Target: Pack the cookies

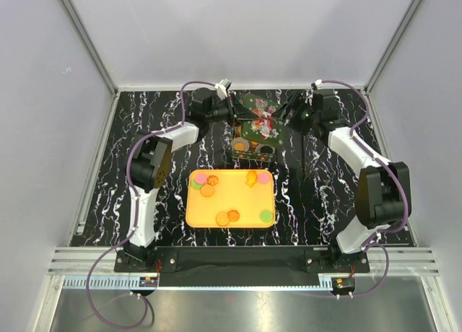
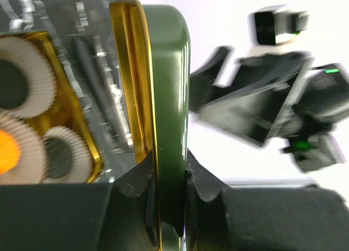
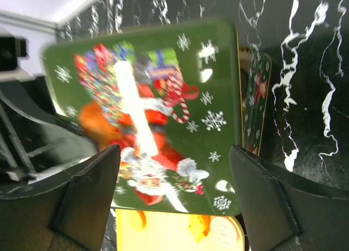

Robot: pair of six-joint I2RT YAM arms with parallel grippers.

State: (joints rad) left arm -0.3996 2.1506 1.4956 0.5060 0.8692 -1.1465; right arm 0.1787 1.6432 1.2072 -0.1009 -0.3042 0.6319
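Our left fingers [image 2: 197,192] are closed on the rim of the green tin lid [image 2: 166,71], one pad on each face, and the lid stands edge-on straight out from them. Just to one side of that grip sits the open gold-walled tin [image 2: 83,132], lined with white paper cups [image 2: 32,76]. One cup holds an orange cookie [image 2: 6,147] and two others hold dark discs.

Our right fingers [image 3: 262,199] are spread wide and hold nothing. The lid's printed face [image 3: 147,98], green with snowflakes and a red festive figure, fills the space seen between them, but we cannot tell whether either pad touches it. Beyond the lid's lower edge, a strip of the yellow tray [image 3: 163,232] shows an orange cookie [image 3: 199,225].

From above, the two sets of fingers face each other across the lid [image 1: 261,119], the left ones at its left edge and the right ones just beside its right edge. The lid hangs tilted over the far part of the tin [image 1: 254,151]. Back toward the arm bases, the tray [image 1: 193,211] lies flat on the black marbled tabletop [image 1: 108,173]. The rest of the cookies are scattered on it, mostly orange [image 1: 207,190], with two pink ones [image 1: 264,178] and two green ones [image 1: 266,216], well apart from either grip.
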